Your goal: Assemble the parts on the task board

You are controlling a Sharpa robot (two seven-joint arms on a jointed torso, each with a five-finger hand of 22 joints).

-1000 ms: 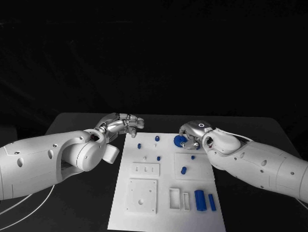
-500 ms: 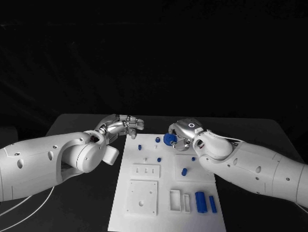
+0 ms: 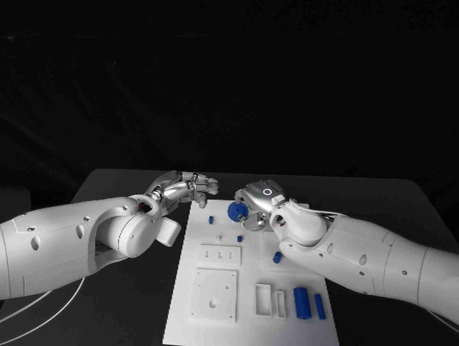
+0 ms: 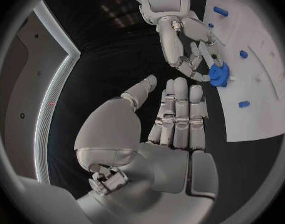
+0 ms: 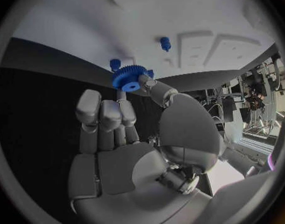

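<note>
Right hand (image 3: 259, 204) pinches a blue gear (image 3: 236, 210) between thumb and fingers (image 5: 127, 112), over the far end of the white board (image 3: 224, 317), near the middle of its width. Left hand (image 3: 184, 187) hangs just beyond the board's far left corner above the black counter (image 3: 115, 194); its fingers (image 4: 180, 109) lie straight, side by side, thumb apart, holding nothing. A small blue peg (image 3: 208, 218) stands on the board beside the gear. Two blue bars (image 3: 308, 303) lie side by side at the board's near right.
</note>
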